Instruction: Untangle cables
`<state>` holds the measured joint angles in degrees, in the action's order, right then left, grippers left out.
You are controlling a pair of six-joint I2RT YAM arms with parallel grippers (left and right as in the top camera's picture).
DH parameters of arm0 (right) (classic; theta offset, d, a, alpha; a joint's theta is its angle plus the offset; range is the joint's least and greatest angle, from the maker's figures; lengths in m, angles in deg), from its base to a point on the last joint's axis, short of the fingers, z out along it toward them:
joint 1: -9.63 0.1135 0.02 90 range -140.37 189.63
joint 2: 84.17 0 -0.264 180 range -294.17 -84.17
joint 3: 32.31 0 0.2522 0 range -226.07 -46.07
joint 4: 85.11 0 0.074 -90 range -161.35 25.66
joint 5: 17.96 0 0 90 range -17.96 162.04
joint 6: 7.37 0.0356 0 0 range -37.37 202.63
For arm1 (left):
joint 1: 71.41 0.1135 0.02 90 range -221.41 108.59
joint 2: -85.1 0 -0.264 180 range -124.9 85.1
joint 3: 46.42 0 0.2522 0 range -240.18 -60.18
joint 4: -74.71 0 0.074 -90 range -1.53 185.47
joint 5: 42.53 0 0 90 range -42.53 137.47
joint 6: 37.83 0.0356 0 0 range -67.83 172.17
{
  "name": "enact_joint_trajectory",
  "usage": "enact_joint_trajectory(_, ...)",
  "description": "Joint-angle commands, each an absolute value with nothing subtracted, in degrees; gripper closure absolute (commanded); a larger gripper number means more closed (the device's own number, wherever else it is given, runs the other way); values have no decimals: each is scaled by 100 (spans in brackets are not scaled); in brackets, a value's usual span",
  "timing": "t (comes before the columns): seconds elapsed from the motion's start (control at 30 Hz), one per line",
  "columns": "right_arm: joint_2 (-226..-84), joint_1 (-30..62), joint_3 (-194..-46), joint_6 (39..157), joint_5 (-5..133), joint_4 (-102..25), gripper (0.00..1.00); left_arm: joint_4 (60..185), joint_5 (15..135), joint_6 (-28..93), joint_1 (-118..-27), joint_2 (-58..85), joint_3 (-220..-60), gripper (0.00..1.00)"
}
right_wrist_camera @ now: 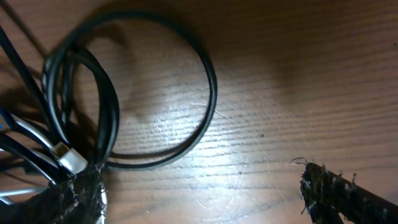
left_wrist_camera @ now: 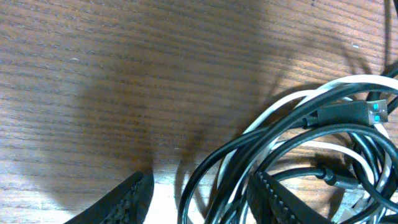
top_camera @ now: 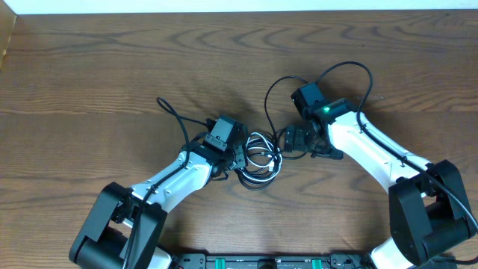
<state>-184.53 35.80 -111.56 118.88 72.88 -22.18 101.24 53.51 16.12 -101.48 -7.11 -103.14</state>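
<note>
Quick count: two cables, two arms, two grippers, one wooden table. Both cables sit in one tangle just toward 6 o'clock from the middle of the table. One is the black cable, the other is the white cable, and their loops are wound through each other. I can spot at least three plug ends. There's a black plug with a blue insert lying on top of the strands, another black plug close by, and a white plug down by the right wrist's finger.

The left arm comes in from 7 o'clock, stretched low across the table. The left gripper is at the 9 o'clock edge of the tangle. In the wrist view its jaws are partway apart, with bare wood showing between them. A few black and white strands run through the gap, and more pass around one finger. It doesn't look like it's pinching anything, so I'd call it released.

The right arm comes in from 5 o'clock, bends at the elbow and points back down toward the pile. The right gripper is at about 2 o'clock from the tangle. Its jaws are spread as wide as they go and hold nothing. One fingertip sits right against the strands by the white plug, the other is well clear over bare wood
</note>
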Motion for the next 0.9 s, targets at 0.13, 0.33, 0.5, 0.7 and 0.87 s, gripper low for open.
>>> enact_joint_trajectory(0.13,-18431,3748,-10986,12095,7310,-2581,1,10146,5320,1586,-10135,-829,-10240,46)
enact_joint_trajectory(0.33,-18431,3748,-10877,12097,7386,-3009,1,10146,5320,1584,-10135,-829,-10240,46)
enact_joint_trajectory(0.5,-18433,3748,-10789,12097,7526,-3282,1,10146,5318,1586,-10135,-829,-10240,46)
enact_joint_trajectory(0.7,-18446,3748,-10606,12126,7614,-3407,1,10146,5320,1586,-10135,-829,-10240,46)
enact_joint_trajectory(0.87,-18457,3731,-10304,12132,7714,-3848,1,10146,5320,1586,-10135,-829,-10240,46)
